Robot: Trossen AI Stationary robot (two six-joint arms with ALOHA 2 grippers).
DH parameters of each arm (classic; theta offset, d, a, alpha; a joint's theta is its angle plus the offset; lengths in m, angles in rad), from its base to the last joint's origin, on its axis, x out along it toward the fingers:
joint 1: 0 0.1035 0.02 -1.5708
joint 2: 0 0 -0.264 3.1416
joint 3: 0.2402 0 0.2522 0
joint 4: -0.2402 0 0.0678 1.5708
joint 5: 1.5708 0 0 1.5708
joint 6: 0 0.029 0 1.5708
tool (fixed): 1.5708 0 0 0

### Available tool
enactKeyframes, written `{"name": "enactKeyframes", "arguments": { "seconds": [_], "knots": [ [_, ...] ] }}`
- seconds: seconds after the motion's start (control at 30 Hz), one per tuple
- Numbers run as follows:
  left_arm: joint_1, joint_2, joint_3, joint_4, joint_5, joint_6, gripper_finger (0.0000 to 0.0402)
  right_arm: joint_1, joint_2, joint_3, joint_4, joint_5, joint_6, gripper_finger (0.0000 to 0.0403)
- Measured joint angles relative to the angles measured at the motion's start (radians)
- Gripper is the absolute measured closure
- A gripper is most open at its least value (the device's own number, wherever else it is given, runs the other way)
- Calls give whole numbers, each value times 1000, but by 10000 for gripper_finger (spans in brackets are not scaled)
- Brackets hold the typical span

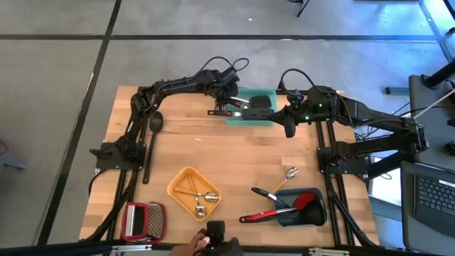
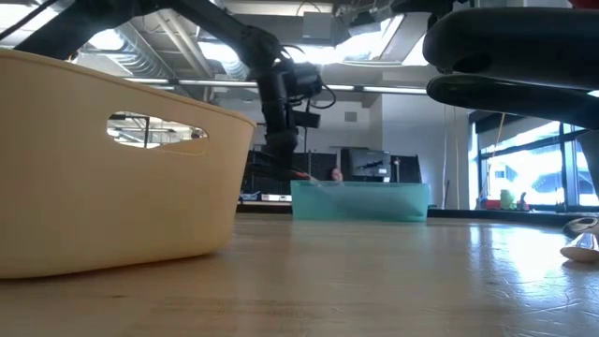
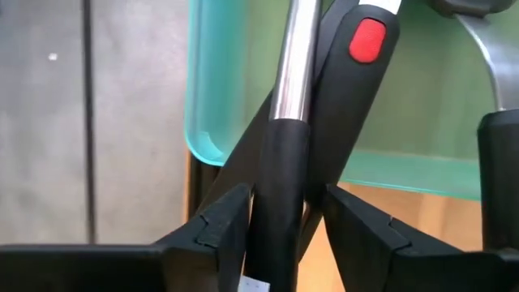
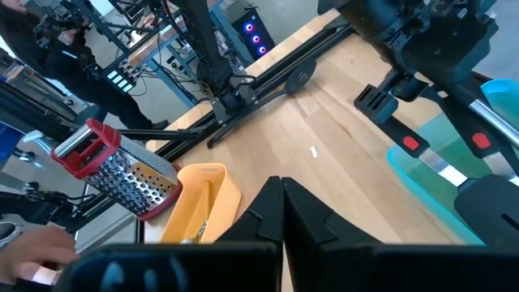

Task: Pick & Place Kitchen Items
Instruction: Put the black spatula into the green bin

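Observation:
The teal tray (image 1: pixel 250 108) stands at the table's far middle and holds a black spatula head (image 1: pixel 259 102). Two utensil handles stick out over the tray's left rim: one black-gripped with a metal shaft (image 3: pixel 280 162), one black with a red button (image 3: pixel 366 40). My left gripper (image 1: pixel 226 107) is open and comes slanting down over those handles, its fingers on either side of the metal-shafted one. My right gripper (image 1: pixel 289 126) hangs shut above the table just right of the tray, holding nothing. My left gripper has the black grip (image 3: pixel 276 211) of the metal-shafted utensil between its two fingers, which slant down from above and lie across it. One finger (image 3: pixel 227 223) stands close against the grip and a narrow gap shows at the other. I cannot tell whether it touches.
A yellow tray (image 1: pixel 178 186) with small metal spoons sits near the front. A grey-blue tray (image 1: pixel 318 213) holds a red spoon and black tools. A black slotted turner (image 1: pixel 151 142) lies at the left and a metal spoon (image 1: pixel 290 173) at the right. A red-framed grater (image 1: pixel 142 219) and a person's hand (image 1: pixel 193 246) are at the front edge.

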State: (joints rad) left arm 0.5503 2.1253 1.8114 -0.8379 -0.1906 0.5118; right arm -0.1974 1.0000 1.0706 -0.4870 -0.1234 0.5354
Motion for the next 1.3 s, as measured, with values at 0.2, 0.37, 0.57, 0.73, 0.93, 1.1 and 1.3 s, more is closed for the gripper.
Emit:
{"name": "enactKeyframes", "arguments": {
  "seconds": [0.2,0.37,0.57,0.73,0.93,1.1,1.3],
  "knots": [
    [-13,0,52,5,-92,8,230,0,0,0,0,0,0,402],
    [-13,-1,139,4,-106,-18,216,0,0,0,-1,0,0,402],
    [-31,-3,303,-38,-103,-94,214,0,0,0,-1,-11,5,402],
    [-52,-4,461,-175,-101,-240,219,0,0,0,-4,-29,8,402],
    [-59,-18,535,-492,-49,-594,222,2,0,0,-5,-99,4,402],
    [-66,-24,481,-750,23,-814,223,3,0,0,-25,-99,3,402],
    [-129,-67,303,-729,119,-967,234,3,0,0,-77,-109,-31,402]
  ]
}}
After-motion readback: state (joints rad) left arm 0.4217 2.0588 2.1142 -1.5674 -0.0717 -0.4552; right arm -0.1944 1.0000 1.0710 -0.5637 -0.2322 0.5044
